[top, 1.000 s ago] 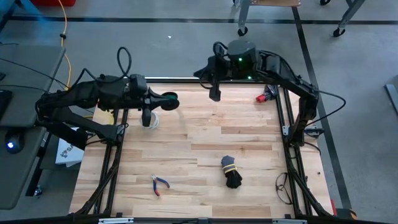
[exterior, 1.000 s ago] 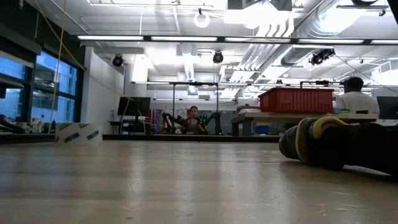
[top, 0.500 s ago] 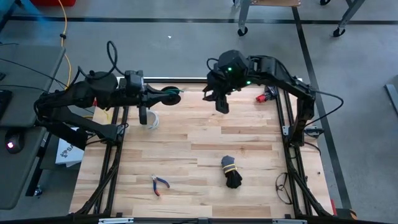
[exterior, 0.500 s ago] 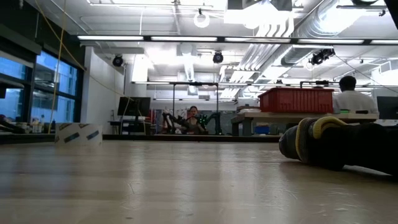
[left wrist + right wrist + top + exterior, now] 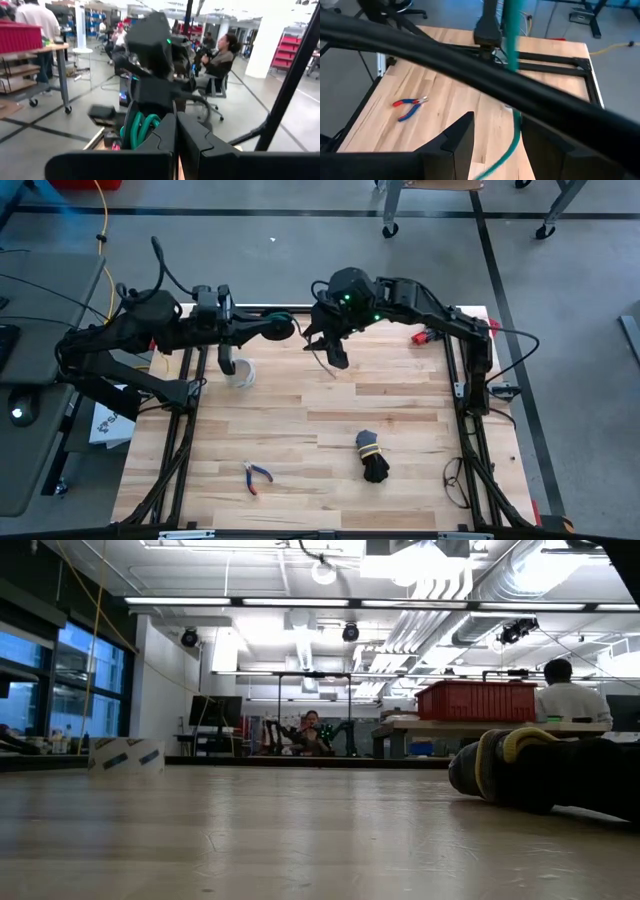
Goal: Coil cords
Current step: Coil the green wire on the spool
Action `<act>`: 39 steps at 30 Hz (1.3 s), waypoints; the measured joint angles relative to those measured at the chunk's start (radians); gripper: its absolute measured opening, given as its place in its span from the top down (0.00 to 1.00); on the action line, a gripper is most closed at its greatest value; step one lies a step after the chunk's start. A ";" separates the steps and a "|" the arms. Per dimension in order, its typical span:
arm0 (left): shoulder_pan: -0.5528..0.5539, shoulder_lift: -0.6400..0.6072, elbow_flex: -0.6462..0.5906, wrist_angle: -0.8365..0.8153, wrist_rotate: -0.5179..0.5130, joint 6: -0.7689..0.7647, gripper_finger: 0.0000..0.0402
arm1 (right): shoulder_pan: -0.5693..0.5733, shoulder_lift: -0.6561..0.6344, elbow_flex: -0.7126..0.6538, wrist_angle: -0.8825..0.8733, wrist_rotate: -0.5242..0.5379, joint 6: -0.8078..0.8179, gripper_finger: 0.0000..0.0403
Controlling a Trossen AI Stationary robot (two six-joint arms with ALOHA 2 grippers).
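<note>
The dark-green cord's coil [image 5: 281,328] hangs above the table's far edge, left of centre. My left gripper [image 5: 268,330] is shut on it; its green loops show in the left wrist view [image 5: 139,128]. A thin green tail [image 5: 318,364] runs from the coil toward my right gripper [image 5: 336,352], which is open just to the coil's right. In the right wrist view the tail [image 5: 512,60] runs down between the two spread fingers [image 5: 462,140]. I cannot tell whether they touch it. My left gripper holds the coil by its loops [image 5: 145,131], beside its shut fingers [image 5: 165,137]. The fingers lie level and come from the table's left. The coil is lifted clear of the table. The fingers themselves hide the exact place of contact.
A pale grey-white ring [image 5: 240,373] lies on the table under the left arm. A grey-and-black rolled pair of gloves with a yellow band [image 5: 372,456] lies near the middle front and fills the low view's right [image 5: 540,772]. Pliers [image 5: 257,476] lie at front left. A red object [image 5: 428,335] lies at far right.
My right gripper has gone toward the table's left, toward the coil, and has come down a little. My left gripper has risen with the coil and has turned at the wrist. The coil stays lifted clear.
</note>
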 joint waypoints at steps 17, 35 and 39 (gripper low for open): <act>0.000 -0.001 0.001 0.107 -0.009 0.039 1.00 | 0.009 0.006 0.000 0.048 0.039 -0.004 0.77; -0.002 -0.003 0.001 0.105 -0.041 0.048 1.00 | 0.082 -0.051 0.001 -0.020 0.193 -0.005 0.62; -0.002 -0.003 0.001 0.111 -0.040 0.041 1.00 | 0.081 -0.058 0.001 -0.041 0.312 -0.017 0.60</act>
